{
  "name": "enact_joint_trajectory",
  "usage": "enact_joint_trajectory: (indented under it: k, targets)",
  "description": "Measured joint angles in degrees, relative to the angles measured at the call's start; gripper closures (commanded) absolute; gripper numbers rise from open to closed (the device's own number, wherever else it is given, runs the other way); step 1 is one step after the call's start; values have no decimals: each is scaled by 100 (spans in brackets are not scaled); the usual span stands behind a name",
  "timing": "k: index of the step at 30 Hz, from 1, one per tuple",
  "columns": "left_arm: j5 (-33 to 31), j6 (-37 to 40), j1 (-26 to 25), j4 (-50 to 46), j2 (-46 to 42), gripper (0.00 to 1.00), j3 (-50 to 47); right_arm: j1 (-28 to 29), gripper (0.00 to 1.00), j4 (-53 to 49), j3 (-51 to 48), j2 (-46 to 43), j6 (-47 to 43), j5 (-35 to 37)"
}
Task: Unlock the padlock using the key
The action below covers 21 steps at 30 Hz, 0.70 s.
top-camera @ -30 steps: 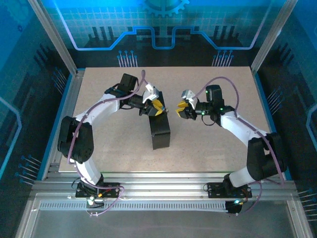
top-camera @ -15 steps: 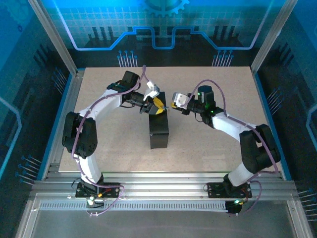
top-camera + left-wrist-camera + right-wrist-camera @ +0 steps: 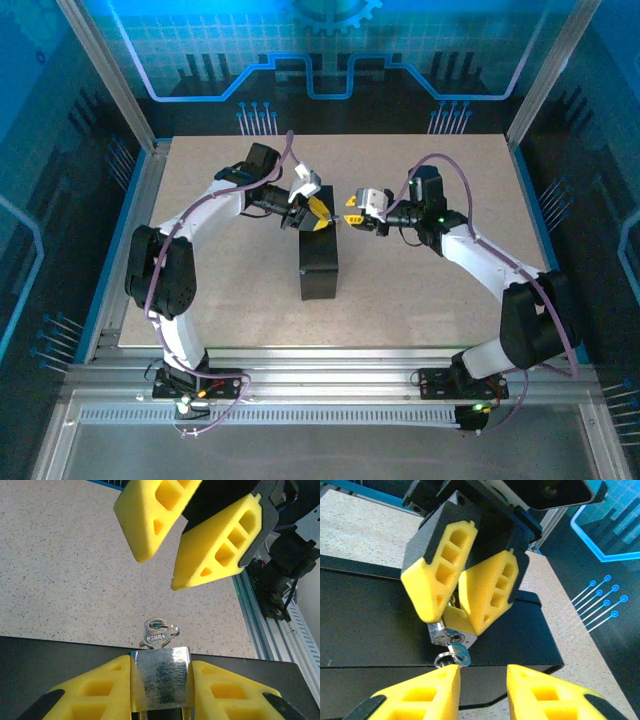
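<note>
The small silver padlock (image 3: 160, 680) is clamped between the yellow fingers of my left gripper (image 3: 161, 663), held over the far end of the black box (image 3: 320, 270). The key (image 3: 156, 635) sticks out of the padlock's end, with a wire ring through its head. In the right wrist view the key (image 3: 461, 654) hangs from the keyhole just above my right gripper (image 3: 482, 672). That gripper is open, its fingers apart with nothing between them, the key near its left fingertip. From above, my left gripper (image 3: 318, 212) and my right gripper (image 3: 352, 208) face each other closely.
The box lies on a speckled beige tabletop (image 3: 440, 280). Aluminium rails (image 3: 330, 375) run along the near edge and blue-lit enclosure walls stand round the table.
My right gripper has moved left toward the padlock and now sits right in front of the key. The left arm shifted a little and the box turned straighter.
</note>
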Motion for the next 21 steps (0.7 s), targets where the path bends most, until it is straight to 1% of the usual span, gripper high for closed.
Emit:
enact_joint_trajectory:
  k: [11,21]
  targets:
    - [0,0,0,2,0,100,0,116,70,-369,350,415,-105,-116]
    - [0,0,0,0,0,100,2,149,72,-527,378,470,-221,-136]
